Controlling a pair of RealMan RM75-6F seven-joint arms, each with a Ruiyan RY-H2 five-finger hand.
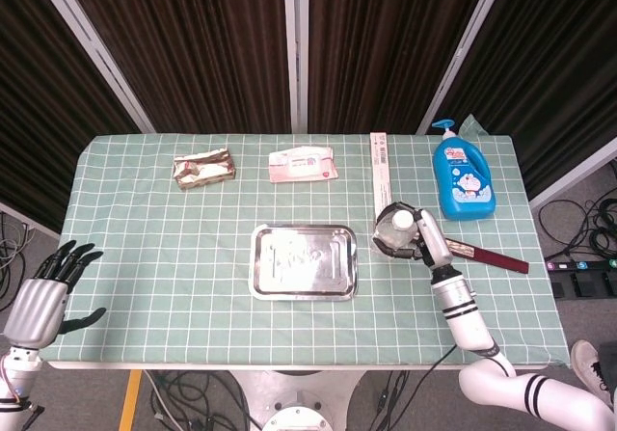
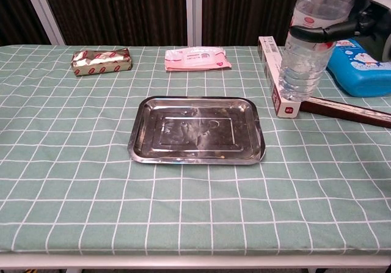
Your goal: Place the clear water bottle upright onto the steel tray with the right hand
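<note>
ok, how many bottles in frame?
2. The clear water bottle is held upright by the right hand, right of the steel tray. The blue pump bottle lies at the table's far right.

- Steel tray lay at mid-table, flat.
- Water bottle stood upright in the right hand, off the tray's right edge, in front of the long box.
- Foil packet sat behind the tray to the left; wipes pack directly behind.
- Detergent bottle lay far right, behind the dark bar.
- Left hand hung off the table's left front corner.
</note>
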